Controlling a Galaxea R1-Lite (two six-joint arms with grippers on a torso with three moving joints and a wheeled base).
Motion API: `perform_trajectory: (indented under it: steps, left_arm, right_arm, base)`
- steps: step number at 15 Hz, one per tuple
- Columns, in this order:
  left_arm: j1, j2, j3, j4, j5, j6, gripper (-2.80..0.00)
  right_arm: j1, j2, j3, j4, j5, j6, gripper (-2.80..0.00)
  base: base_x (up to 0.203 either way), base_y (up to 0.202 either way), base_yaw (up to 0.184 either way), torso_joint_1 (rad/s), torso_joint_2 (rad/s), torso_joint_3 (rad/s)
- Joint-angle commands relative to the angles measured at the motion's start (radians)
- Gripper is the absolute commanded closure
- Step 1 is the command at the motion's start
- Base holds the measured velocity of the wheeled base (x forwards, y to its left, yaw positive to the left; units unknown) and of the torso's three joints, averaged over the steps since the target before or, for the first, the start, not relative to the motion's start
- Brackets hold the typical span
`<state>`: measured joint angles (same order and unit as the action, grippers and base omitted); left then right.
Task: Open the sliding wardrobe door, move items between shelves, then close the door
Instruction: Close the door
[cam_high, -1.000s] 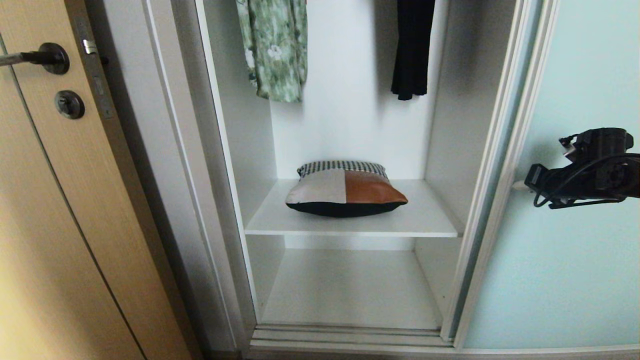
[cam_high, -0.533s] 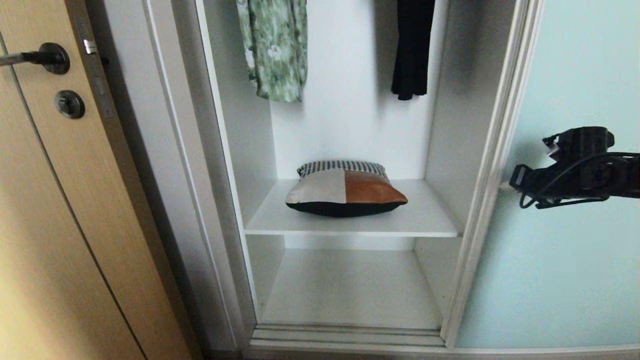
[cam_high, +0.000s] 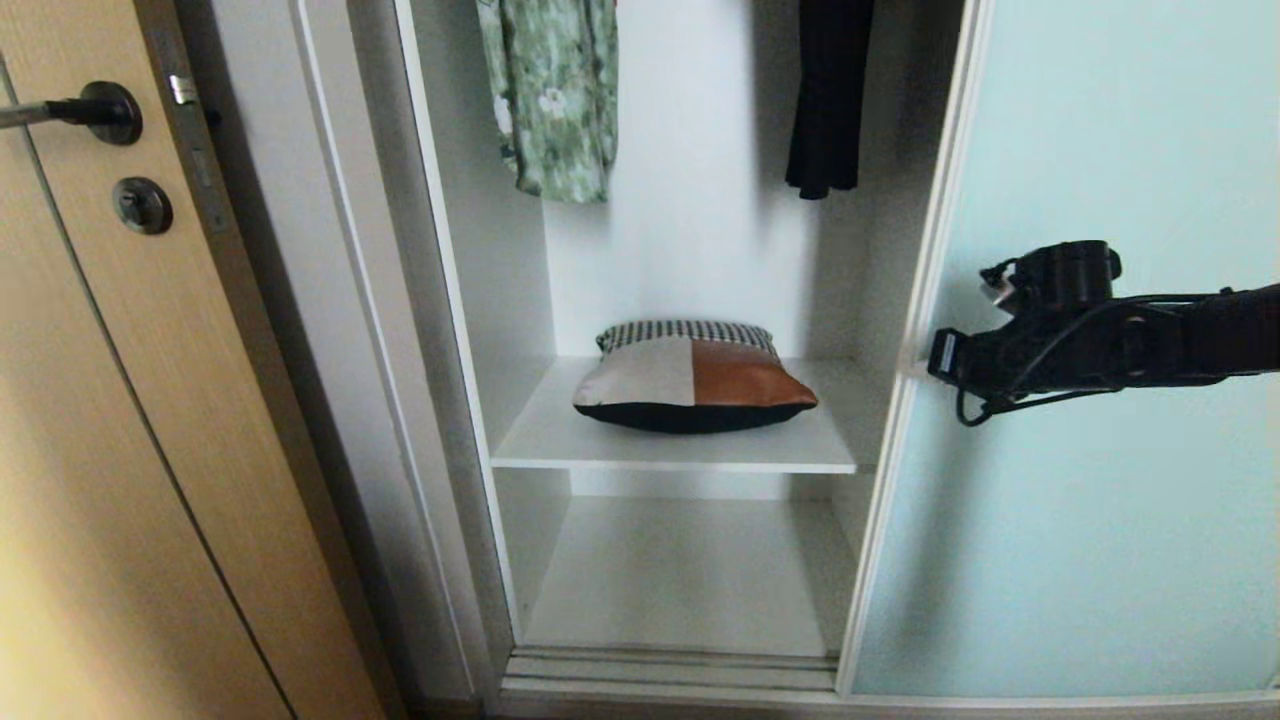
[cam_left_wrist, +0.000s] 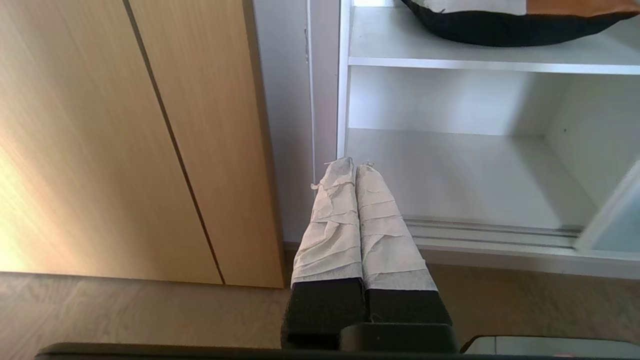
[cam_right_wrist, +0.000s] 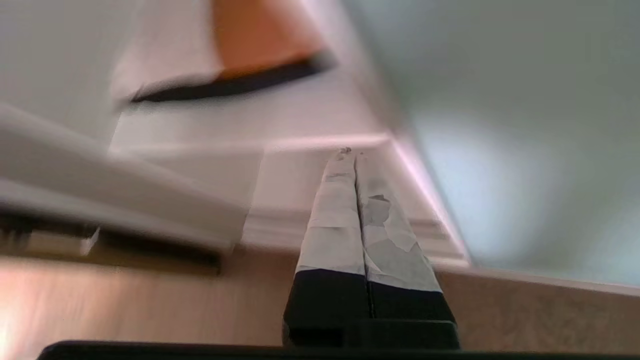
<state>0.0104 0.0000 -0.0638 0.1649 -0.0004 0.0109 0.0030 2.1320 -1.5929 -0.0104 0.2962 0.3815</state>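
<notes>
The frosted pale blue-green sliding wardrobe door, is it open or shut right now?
Partly open: the frosted pale blue-green sliding wardrobe door covers only the right side, leaving the patchwork cushion on the upper white shelf exposed.

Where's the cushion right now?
In the head view, the cushion lies mid-frame on the upper shelf, below the green floral garment.

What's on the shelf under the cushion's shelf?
The lower shelf under the cushion looks bare where it shows. Its right end is hidden behind the sliding door, so that part can't be checked.
</notes>
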Motion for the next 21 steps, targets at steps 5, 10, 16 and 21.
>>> perform_trajectory:
  steps: [5,10,16,21]
  left_arm:
    - [0.0,0.002,-0.001,0.001,0.0,0.0,0.0]
    - [0.0,0.002,-0.001,0.001,0.0,0.0,0.0]
    - [0.0,0.002,0.001,0.001,0.0,0.0,0.0]
    - [0.0,0.002,0.001,0.001,0.0,0.0,0.0]
  right_arm:
    - [0.099,-0.152,0.174,-0.04,-0.005,-0.001,0.0]
    - [0.093,-0.379,0.373,-0.079,0.067,-0.006,0.0]
    - [0.052,-0.462,0.465,-0.08,0.07,-0.009,0.0]
    - [-0.006,-0.514,0.521,-0.082,0.072,-0.006,0.0]
  base:
    - [0.0,0.0,0.0,0.0,0.0,0.0]
    - [0.0,0.0,0.0,0.0,0.0,0.0]
    - [0.0,0.0,0.0,0.0,0.0,0.0]
    - [0.0,0.0,0.0,0.0,0.0,0.0]
